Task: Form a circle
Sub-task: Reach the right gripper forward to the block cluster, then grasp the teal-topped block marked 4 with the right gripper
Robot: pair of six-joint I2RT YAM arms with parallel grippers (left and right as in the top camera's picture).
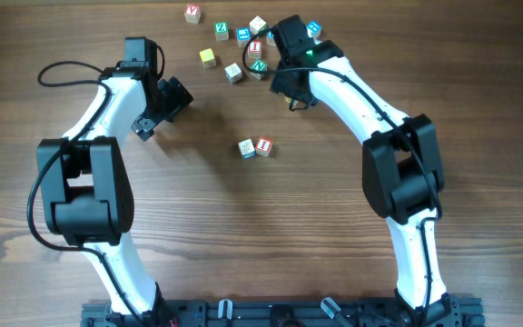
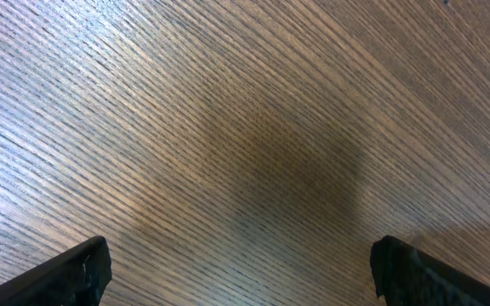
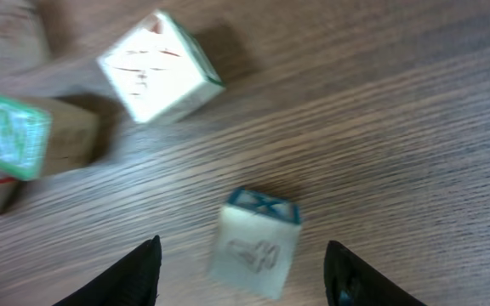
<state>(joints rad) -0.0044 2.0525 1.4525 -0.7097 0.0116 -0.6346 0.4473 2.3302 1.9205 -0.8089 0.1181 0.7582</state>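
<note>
No circle shows in any view. At the middle of the table a cream cube [image 1: 246, 148] and a red-faced cube with a white "I" [image 1: 263, 145] stand side by side, touching. My right gripper [image 1: 278, 44] [image 3: 242, 245] is over the scattered cubes at the back. Its fingers straddle a cream cube with a blue-lettered top [image 3: 255, 246], with a gap on each side. My left gripper [image 1: 163, 107] [image 2: 241, 246] hangs open over bare wood, left of the scatter, with nothing between its fingers.
Loose letter cubes lie at the back: a tilted white one [image 3: 158, 66], a green-faced one [image 3: 11, 136], a yellow one [image 1: 208, 58], a green "Z" one [image 1: 222, 30] and one farthest back [image 1: 192, 13]. The wooden table [image 1: 261, 236] extends toward the front.
</note>
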